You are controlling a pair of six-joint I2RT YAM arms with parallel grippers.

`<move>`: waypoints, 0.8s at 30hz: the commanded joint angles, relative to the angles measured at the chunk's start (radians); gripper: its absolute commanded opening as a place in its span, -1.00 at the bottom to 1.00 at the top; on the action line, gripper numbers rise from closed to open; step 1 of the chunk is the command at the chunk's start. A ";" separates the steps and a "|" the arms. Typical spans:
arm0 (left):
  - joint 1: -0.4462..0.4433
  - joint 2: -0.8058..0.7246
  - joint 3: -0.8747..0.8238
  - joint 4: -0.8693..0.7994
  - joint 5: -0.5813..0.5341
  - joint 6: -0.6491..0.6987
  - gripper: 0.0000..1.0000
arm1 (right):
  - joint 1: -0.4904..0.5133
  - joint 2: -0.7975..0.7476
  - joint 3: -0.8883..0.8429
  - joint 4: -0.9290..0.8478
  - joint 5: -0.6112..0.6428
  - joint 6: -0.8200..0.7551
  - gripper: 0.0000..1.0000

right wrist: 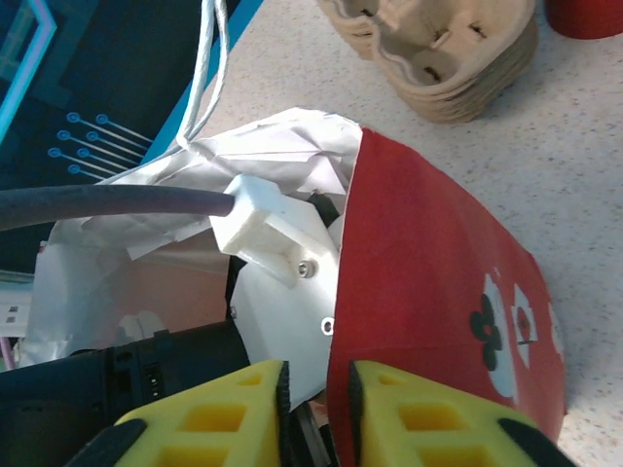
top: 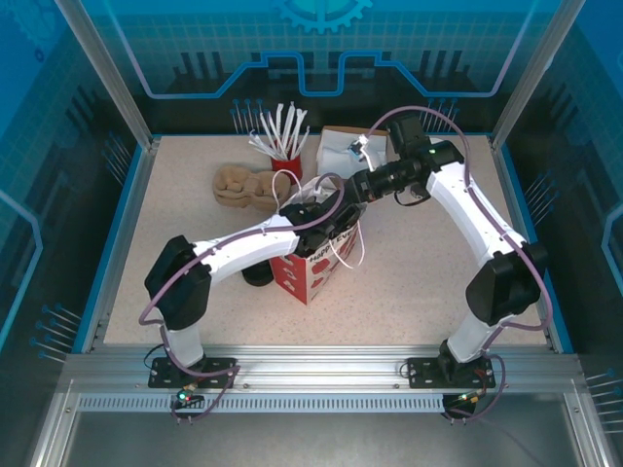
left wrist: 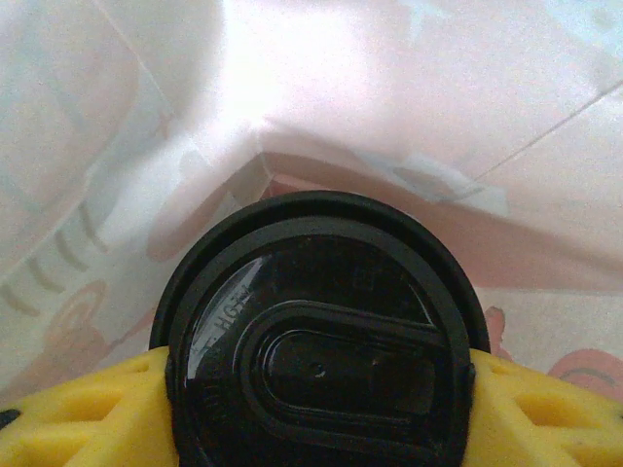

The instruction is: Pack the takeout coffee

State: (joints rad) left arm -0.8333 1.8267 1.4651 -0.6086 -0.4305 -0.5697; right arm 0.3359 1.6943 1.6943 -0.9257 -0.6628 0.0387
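1. The takeout coffee point(left wrist: 316, 360) is inside the red paper bag point(right wrist: 438, 292), black lid up, pale inner walls close around it; whether it touches bottom is hidden.
2. The left tool point(left wrist: 316, 413) grips it on both sides, so letting go and pulling out are left.
3. The right tool point(right wrist: 316, 409) straddles the bag's rim, jaws narrowly apart; I cannot tell whether it pinches.
4. The bag's mouth is tight around the left arm; the surface point(top: 419, 282) to its right lies open.
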 commanded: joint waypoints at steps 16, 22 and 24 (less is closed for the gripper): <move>0.052 0.159 0.121 -0.139 0.156 0.021 0.19 | -0.059 -0.012 0.157 -0.066 0.039 0.182 0.06; 0.052 0.195 0.160 -0.163 0.174 0.022 0.18 | -0.108 -0.074 0.128 -0.029 0.032 0.263 0.08; 0.052 0.214 0.176 -0.177 0.182 0.019 0.18 | -0.118 -0.107 0.107 -0.025 0.045 0.274 0.07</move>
State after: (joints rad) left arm -0.7914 1.9553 1.6478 -0.6811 -0.3264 -0.5663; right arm 0.2363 1.6459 1.8179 -0.9592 -0.6003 0.2611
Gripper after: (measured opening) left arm 0.605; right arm 0.536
